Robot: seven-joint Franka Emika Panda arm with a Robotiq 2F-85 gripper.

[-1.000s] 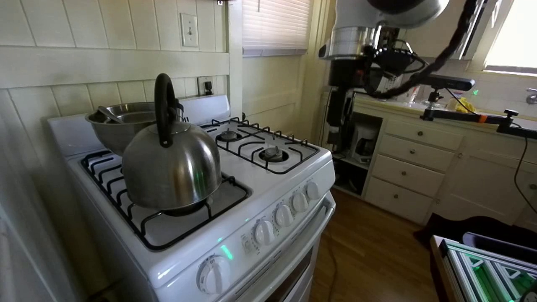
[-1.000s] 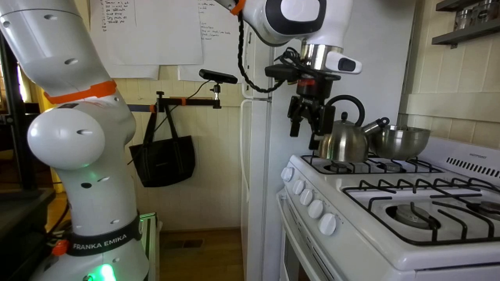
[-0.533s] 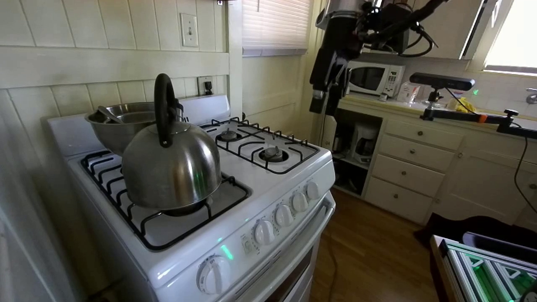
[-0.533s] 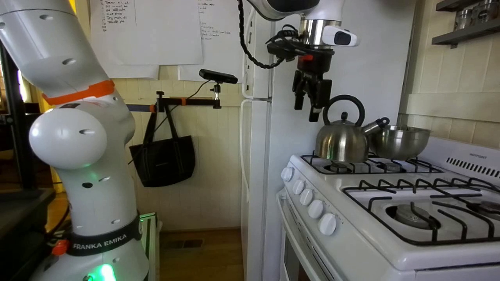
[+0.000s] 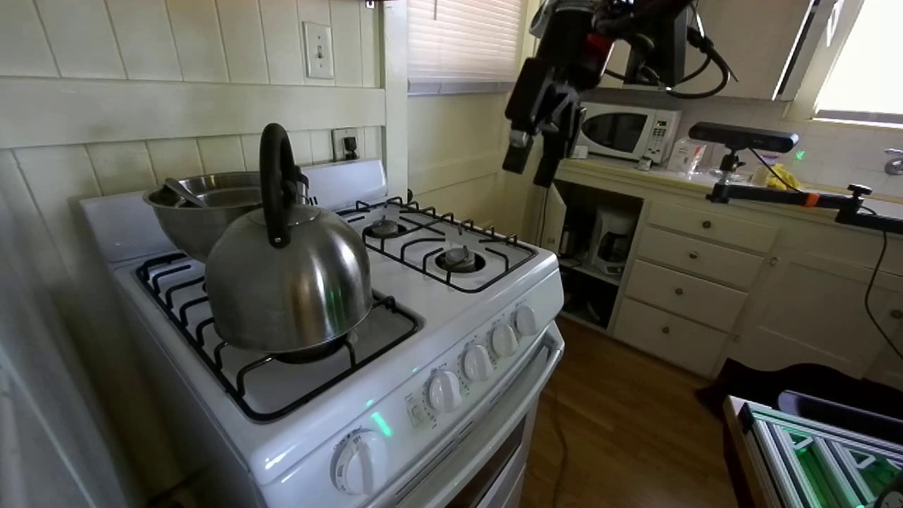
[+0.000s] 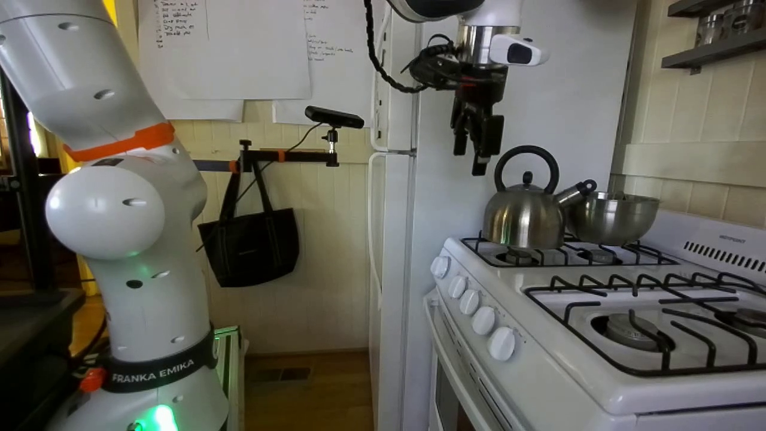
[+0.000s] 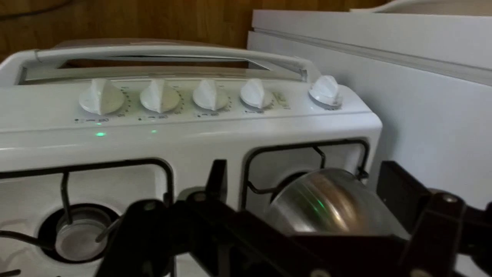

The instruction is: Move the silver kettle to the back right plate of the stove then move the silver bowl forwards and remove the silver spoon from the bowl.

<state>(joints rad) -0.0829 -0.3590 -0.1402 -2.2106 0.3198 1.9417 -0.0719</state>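
In an exterior view, the kettle (image 5: 289, 282) sits near left on the stove (image 5: 423, 296), with the bowl (image 5: 187, 233) just behind it. My gripper (image 5: 530, 166) hangs well to their right, its jaws apart, nothing between them. The far burner (image 5: 384, 227) on the right looks like the plate I need.

In an exterior view, the handle (image 6: 528, 149) stands right of my fingertips (image 6: 480, 164), not touching, and I judge it farther off. Its arch runs left to right, the spout (image 6: 571, 194) toward the bowl; my fingers part near to far, so going right and far should let me straddle it.

In the wrist view, the kettle shows beyond the jaws, closer to the right finger; I can't see its handle.
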